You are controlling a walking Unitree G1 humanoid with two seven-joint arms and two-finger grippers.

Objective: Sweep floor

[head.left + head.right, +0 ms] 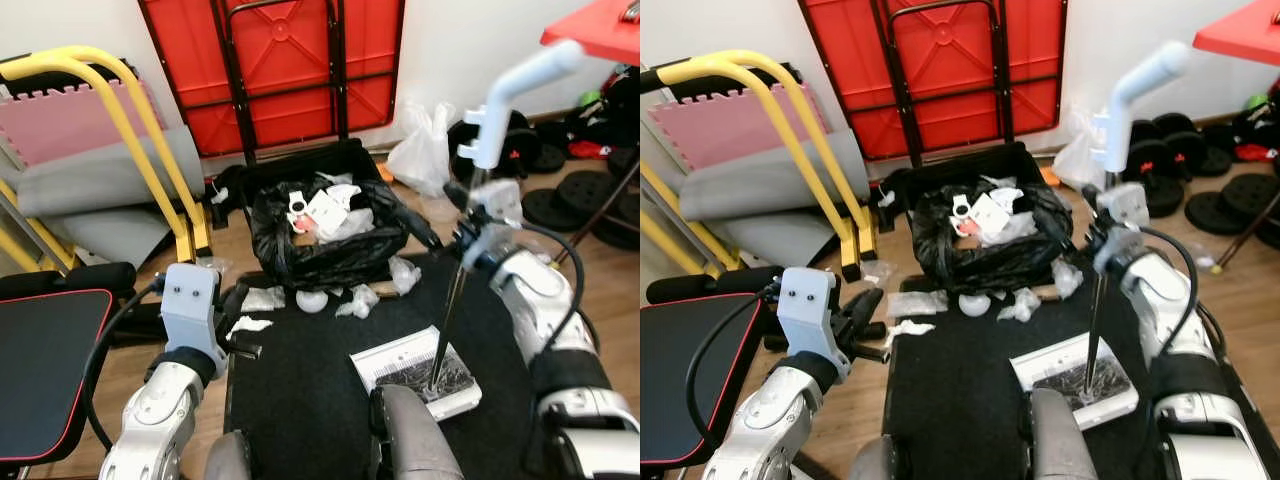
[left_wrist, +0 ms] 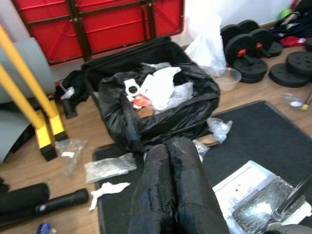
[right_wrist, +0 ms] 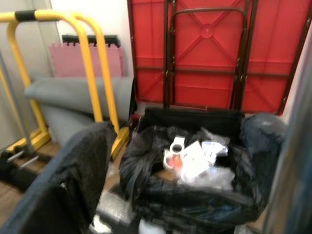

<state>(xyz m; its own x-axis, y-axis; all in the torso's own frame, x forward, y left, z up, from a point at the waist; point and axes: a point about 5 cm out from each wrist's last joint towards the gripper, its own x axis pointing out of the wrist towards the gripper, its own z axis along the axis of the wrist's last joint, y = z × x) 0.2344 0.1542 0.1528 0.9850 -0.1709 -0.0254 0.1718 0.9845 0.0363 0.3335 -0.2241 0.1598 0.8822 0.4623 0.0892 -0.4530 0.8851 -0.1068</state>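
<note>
Black mat [image 1: 320, 380] — left fingers [image 2: 170, 195] pressed together.

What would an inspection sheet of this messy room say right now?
Surface: black mat on a wooden floor.
Job's things: broom handle upright, its white head on the black mat; bin lined with a black bag, holding white rubbish.
Clutter: crumpled plastic scraps between bin and mat.
Grippers: right gripper open beside the broom handle; left gripper shut, empty, above the mat's edge.
Cables: black cable looping along the left arm.
Surroundings: red folded table, yellow frame, weight plates.
</note>
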